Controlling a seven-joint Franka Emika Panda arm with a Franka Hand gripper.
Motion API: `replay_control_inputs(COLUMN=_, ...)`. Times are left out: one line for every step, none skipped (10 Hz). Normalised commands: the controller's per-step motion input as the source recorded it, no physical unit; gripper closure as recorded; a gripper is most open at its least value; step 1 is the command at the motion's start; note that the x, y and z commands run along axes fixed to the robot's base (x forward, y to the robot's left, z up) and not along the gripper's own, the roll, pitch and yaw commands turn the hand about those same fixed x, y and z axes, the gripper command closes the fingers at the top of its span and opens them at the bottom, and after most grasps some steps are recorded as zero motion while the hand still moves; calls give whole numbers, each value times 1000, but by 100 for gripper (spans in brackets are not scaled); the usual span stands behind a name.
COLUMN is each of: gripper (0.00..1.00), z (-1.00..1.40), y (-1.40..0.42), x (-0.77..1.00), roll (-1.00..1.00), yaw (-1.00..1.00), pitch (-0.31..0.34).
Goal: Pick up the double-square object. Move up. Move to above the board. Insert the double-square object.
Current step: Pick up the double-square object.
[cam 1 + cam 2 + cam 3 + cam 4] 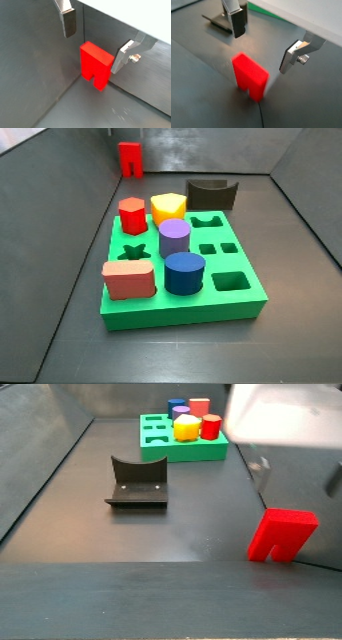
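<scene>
Above the double-square object (95, 65), the wrist views and one side view show the gripper (97, 37) spread.

Even, soft lighting, faint shadows on the grey floor; low-resolution frames, wrist views slightly blurred.

The double-square object (95, 65) is bright red against the dark grey floor (40, 75). The gripper (97, 41) above it has silver fingers (68, 20) with dark pads. The board (214, 308) is bright green and carries a red hexagonal peg (132, 216), a yellow peg (167, 206), a purple cylinder (174, 236), a blue cylinder (185, 273) and a salmon-pink block (128, 280). The fixture (138, 481) is dark, nearly black.
</scene>
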Motion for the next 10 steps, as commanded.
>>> replay_control_inputs(gripper=0, z=-263, y=274, x=-303, roll=-4, yaw=-254, pitch=-50)
replay_control_inputs(gripper=0, z=-331, y=106, x=-83, roll=0, yaw=-237, pitch=-77)
replay_control_inputs(gripper=0, z=-369, y=77, x=3, roll=-34, yaw=-214, pitch=-104)
replay_control_inputs(gripper=0, z=-323, y=137, x=223, roll=-106, yaw=-174, pitch=-91)
replay_control_inputs(gripper=0, z=-243, y=323, x=320, roll=-184, yaw=-9, pitch=-71)
replay_control_inputs(gripper=0, z=-229, y=480, x=177, roll=-216, yaw=89, pitch=-81)
replay_control_inputs(gripper=0, z=-374, y=409, x=0, roll=-190, yaw=143, pitch=-150)
replay_control_inputs(gripper=0, z=-654, y=174, x=-97, roll=-53, yaw=177, pitch=-293)
replay_control_inputs(gripper=0, z=-663, y=6, x=-183, roll=0, yaw=194, pitch=-297)
replay_control_inputs(gripper=0, z=-509, y=0, x=-191, roll=0, yaw=317, pitch=-260)
